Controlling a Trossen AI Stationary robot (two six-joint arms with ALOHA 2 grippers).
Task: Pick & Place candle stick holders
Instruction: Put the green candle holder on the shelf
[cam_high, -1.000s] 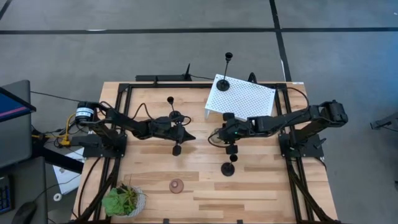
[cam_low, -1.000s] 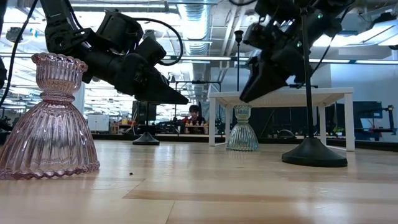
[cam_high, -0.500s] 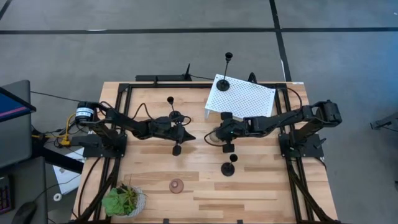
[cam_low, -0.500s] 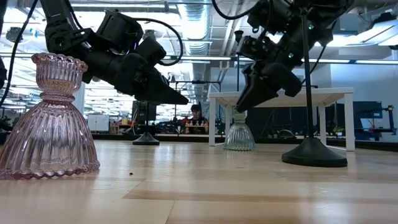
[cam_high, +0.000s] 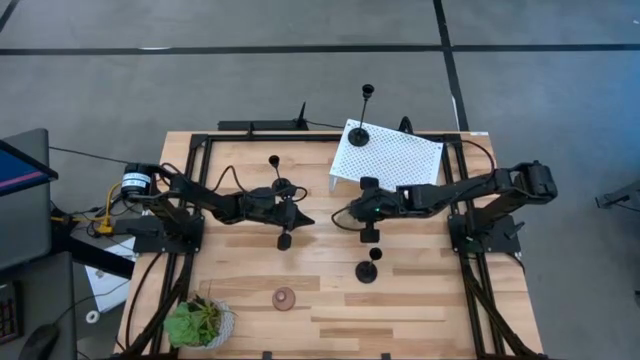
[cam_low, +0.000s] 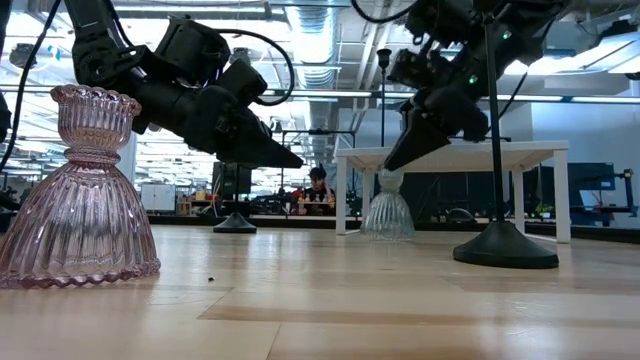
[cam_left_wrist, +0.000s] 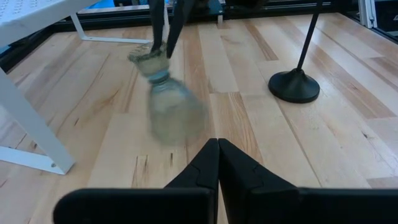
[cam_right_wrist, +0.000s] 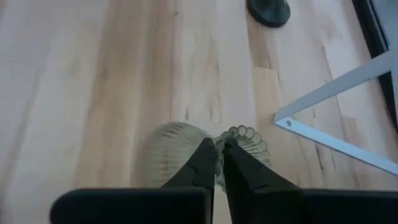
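My right tool (cam_right_wrist: 219, 163) is at mid-surface, just in front of the white perforated stand (cam_high: 388, 155) — its fingers (cam_right_wrist: 200, 163) are pinching the scalloped rim of the grey-green glass holder (cam_right_wrist: 171, 152). In the left wrist view that holder (cam_left_wrist: 166, 102) looks tilted and smeared, with the two dark fingers coming down onto its top. From the low view I see it (cam_low: 388, 208) close to the wood under the stand's near edge; I cannot tell whether its base touches.

My left tool (cam_high: 300, 218) hangs above the surface to the left of centre, fingers (cam_left_wrist: 202, 168) pressed together and holding nothing.

Other holders as I read them:
- One tall black holder (cam_high: 366, 110) stands on the back left corner of the stand.
- A second tall one (cam_high: 277, 172) stands on the surface beside the left arm, toward the back.
- A third (cam_high: 368, 271) stands in front of the right tool — upright, its round base (cam_low: 505, 247) flat on the wood.
- The pinkish-brown squat holder (cam_high: 285, 297) sits near the front edge, upright, well apart from both arms.

A green potted plant (cam_high: 197, 323) is at the front left corner.
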